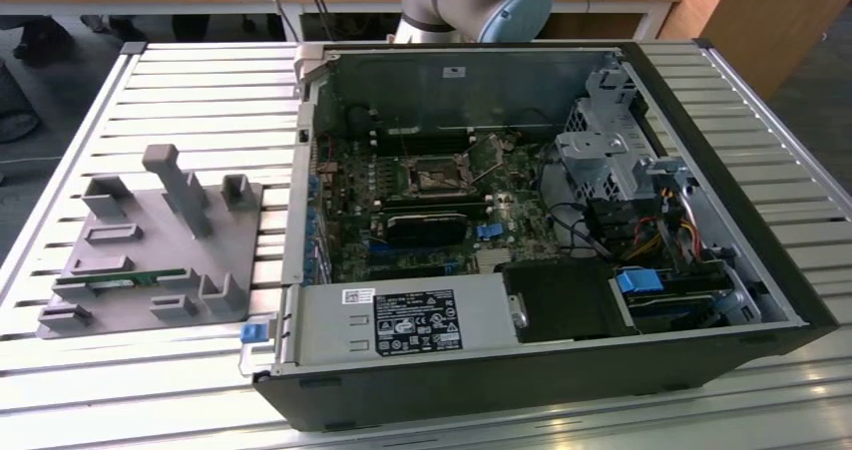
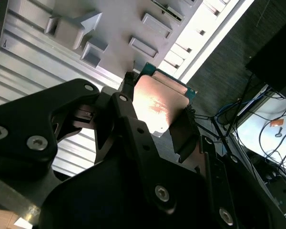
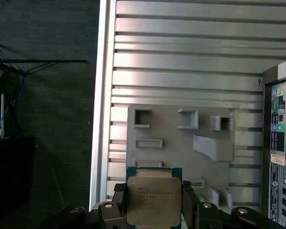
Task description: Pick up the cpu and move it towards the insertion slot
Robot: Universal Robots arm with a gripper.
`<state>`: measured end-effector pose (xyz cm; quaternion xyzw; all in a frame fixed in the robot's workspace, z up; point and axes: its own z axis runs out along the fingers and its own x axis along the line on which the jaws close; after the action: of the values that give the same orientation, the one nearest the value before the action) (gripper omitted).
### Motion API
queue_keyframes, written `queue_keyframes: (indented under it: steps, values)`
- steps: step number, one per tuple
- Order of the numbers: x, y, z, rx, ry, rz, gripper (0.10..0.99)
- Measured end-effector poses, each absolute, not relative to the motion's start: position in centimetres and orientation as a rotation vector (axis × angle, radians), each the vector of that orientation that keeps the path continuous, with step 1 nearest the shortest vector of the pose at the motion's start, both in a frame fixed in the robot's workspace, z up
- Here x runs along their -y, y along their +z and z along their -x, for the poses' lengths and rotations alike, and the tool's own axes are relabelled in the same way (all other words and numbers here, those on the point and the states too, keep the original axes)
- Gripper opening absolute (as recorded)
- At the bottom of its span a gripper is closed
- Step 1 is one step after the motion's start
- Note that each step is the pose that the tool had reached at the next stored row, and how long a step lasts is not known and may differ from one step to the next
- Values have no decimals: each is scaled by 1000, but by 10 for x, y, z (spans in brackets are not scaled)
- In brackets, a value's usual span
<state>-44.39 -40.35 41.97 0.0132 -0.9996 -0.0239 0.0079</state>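
The fingers (image 3: 115,210) pinch the cpu (image 3: 154,201) by two opposite edges, above the grey holder (image 3: 181,143); it looks light, rigid, slippery, fragile underneath.

Black angular claw (image 2: 155,117) with silver screws; grey, pale-blue-capped arm (image 1: 476,1).

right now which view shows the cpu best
The first wrist view: the cpu faces the camera flat, silvery top and green rim both plain, held between the fingers. The second wrist view catches it at a slant, partly behind the fingers.
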Motion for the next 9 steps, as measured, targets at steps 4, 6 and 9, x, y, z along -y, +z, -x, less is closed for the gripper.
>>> queue_keyframes:
  steps: [4, 6, 9]
  values:
    - [404, 420, 436, 3123, -74, -41, 545]
    - [404, 420, 431, 3122, -74, -41, 545]
    - [404, 420, 423, 3122, -74, -41, 545]
